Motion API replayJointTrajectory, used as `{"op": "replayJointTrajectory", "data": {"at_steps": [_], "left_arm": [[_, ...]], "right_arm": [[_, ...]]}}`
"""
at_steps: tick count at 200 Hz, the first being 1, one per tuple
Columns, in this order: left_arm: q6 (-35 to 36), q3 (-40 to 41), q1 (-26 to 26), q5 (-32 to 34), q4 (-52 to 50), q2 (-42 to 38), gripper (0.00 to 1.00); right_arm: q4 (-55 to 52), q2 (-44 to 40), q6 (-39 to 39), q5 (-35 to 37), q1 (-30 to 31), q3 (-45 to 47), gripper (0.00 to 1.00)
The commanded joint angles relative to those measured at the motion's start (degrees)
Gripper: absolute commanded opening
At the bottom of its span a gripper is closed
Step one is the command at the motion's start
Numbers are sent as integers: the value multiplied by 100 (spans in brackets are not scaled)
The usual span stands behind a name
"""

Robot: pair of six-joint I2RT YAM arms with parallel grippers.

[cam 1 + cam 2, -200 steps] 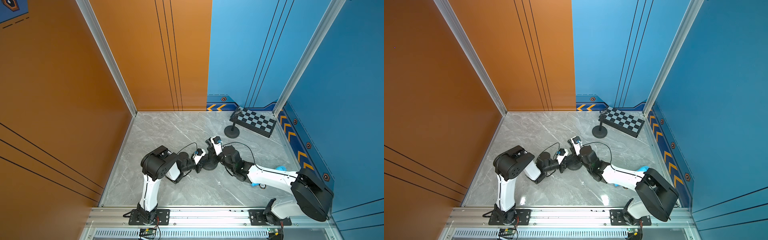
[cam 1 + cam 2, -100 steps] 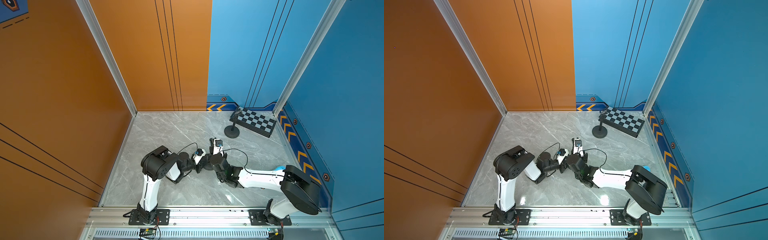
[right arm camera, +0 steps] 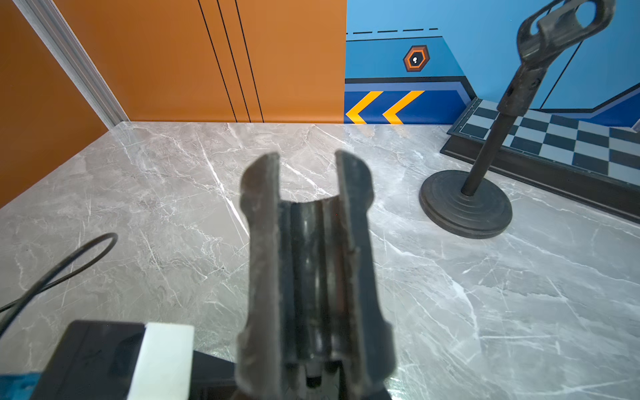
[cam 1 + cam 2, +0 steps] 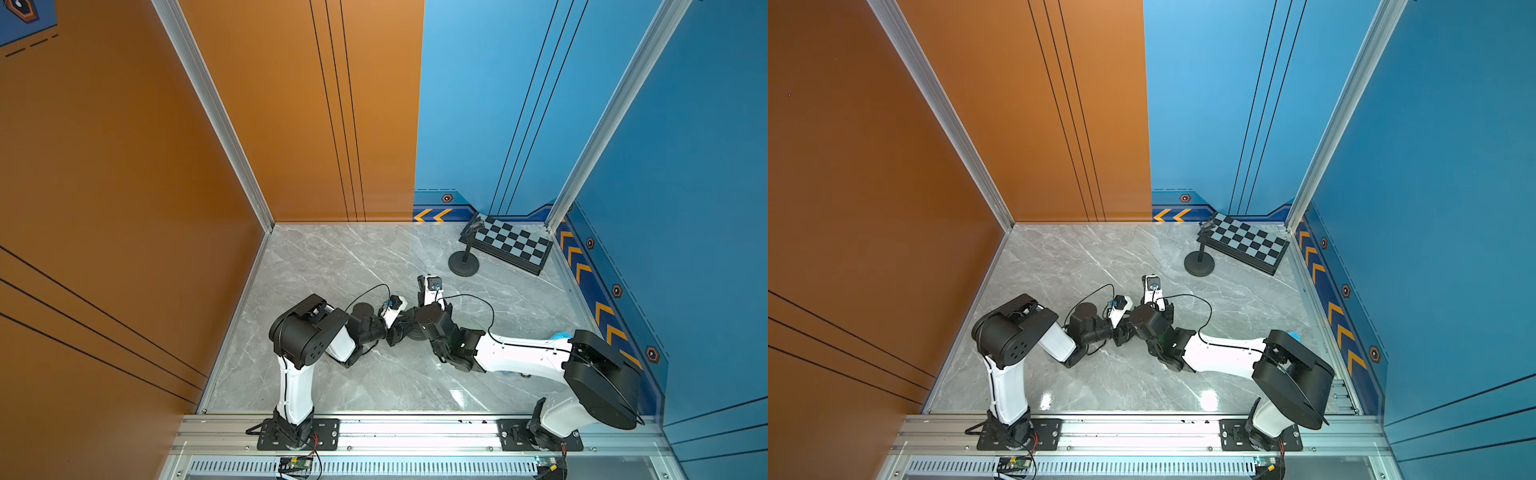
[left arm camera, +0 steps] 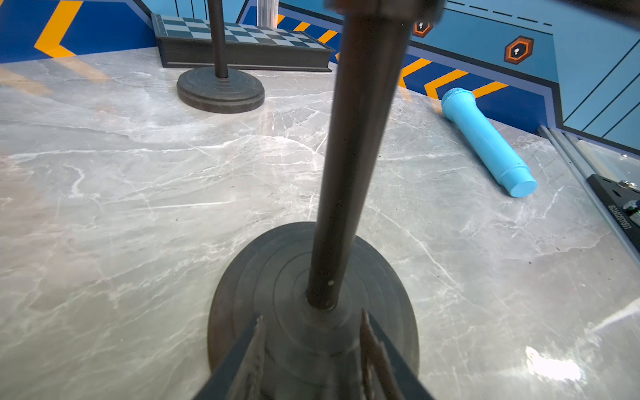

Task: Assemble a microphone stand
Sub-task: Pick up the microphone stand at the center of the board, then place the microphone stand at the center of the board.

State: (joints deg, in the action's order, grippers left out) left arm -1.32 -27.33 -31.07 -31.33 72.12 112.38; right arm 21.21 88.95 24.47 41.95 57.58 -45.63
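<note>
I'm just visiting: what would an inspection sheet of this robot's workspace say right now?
Surface: glossy grey marble table.
Job's things: pole standing in base; clip; blue mic lying loose.
Clutter: second stand, chessboard.
Grippers: left gripper open around the pole's foot; right gripper shut on clip.
Cables: black loops at both wrists.
Surroundings: orange and blue walls.

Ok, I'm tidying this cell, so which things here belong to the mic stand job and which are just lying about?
For the job:
round base
pole standing in it
clip
blue microphone

Lying about:
chessboard
second stand beside it, already complete with its own holder
</note>
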Motion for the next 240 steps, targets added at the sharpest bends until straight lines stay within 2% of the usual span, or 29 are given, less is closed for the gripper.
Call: {"op": "replayJointTrajectory", "data": {"at_steps": [1, 32, 48, 97, 161, 185, 213, 240], "left_arm": [[40, 52, 92, -172, -150, -21, 50], [16, 90, 151, -188, -145, -124, 55], [110, 207, 163, 96, -145, -269, 57], [334, 510, 200, 777, -137, -642, 62], [343, 573, 189, 902, -138, -557, 66], [405, 642, 211, 1056, -138, -585, 66], [411, 664, 233, 1095, -137, -592, 66], [387, 680, 233, 1075, -143, -620, 67]], "right_arm": [[-260, 34, -90, 0, -52, -112, 0], [-252, -73, -354, -100, -110, -179, 0], [-323, -161, -471, -235, -248, -293, 0], [-273, -77, -775, -1093, -1139, -821, 0], [7, 1245, -1463, -2084, -2332, -2338, 0], [507, 1762, -1842, -2347, -2494, -2683, 0], [466, 2374, -1790, -2676, -2683, -3275, 0], [410, 2514, -1821, -2697, -2694, -3410, 0]]}}
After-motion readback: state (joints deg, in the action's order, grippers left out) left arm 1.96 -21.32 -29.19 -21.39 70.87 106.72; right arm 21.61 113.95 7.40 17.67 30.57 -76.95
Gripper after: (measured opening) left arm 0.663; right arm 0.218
